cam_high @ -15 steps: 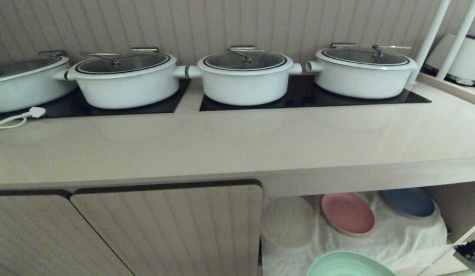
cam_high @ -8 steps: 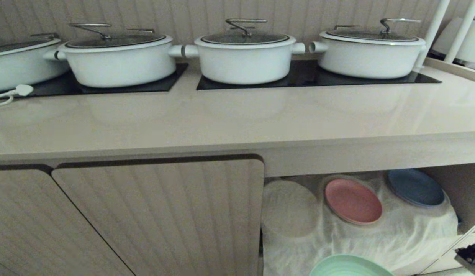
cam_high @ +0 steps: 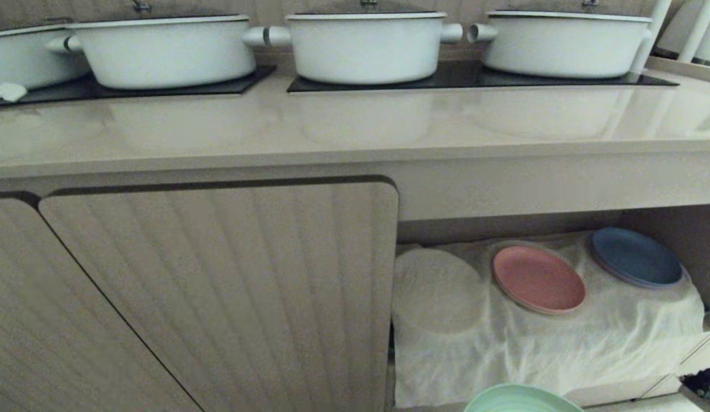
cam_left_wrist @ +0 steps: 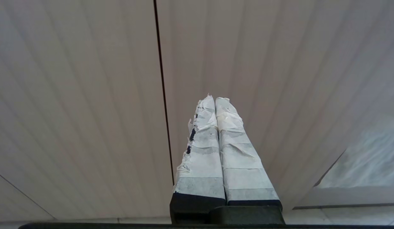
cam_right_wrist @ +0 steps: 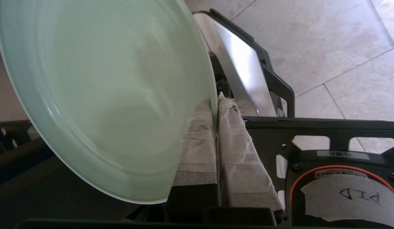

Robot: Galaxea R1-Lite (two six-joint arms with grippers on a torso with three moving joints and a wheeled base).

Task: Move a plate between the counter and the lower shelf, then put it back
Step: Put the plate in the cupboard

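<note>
The mint-green plate [cam_right_wrist: 105,95] is held by its rim, tilted, in my right gripper [cam_right_wrist: 216,100], whose taped fingers are shut on it. In the head view only the plate's far edge [cam_high: 521,400] shows at the bottom, low in front of the lower shelf [cam_high: 532,349] with its wrinkled white cloth. The beige counter [cam_high: 332,131] runs above. My left gripper [cam_left_wrist: 215,98] is shut on nothing and points at a ribbed cabinet door [cam_left_wrist: 89,111].
On the shelf cloth lie a pink plate [cam_high: 538,278] and a blue plate [cam_high: 635,257], with a round cream plate [cam_high: 438,289] to their left. Four white pots [cam_high: 366,46] stand on black panels at the counter's back. A closed door [cam_high: 217,286] covers the cabinet's left part.
The whole head view has sunk: counter and pots have slid up the picture and more of the shelf shows. The plate stays at the bottom edge, still gripped.
</note>
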